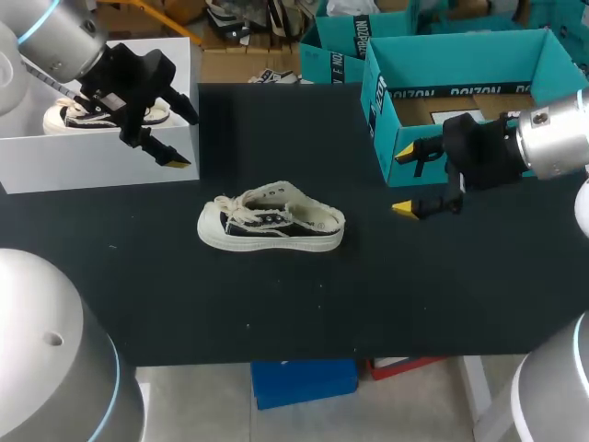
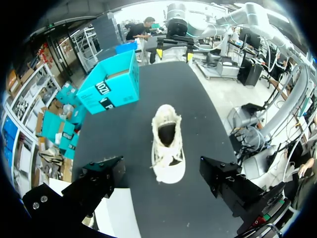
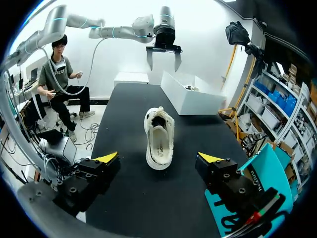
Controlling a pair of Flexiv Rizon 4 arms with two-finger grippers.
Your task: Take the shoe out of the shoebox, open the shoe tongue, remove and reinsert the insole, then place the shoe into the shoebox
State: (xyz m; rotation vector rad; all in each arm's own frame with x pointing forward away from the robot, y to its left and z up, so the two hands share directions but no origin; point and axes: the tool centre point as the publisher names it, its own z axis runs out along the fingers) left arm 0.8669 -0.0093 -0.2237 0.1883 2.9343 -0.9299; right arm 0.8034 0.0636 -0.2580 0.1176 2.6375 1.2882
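Left gripper (image 1: 181,136): jaws apart, holding nothing, hanging off the toe end of the shoe and well clear of it. Right gripper (image 1: 403,182): jaws apart too, empty, off the heel end, also clear.

White canvas low-top sneaker with black side panel and white laces (image 1: 271,226): upright on its sole on the black tabletop (image 1: 276,313), outside any box, between the two grippers.

Open teal cardboard shoebox (image 1: 460,74): past the sneaker's heel end, behind the right gripper.

Open white box (image 1: 92,161): past the toe end, behind the left gripper, with a second black-and-white sneaker (image 1: 92,115) inside.
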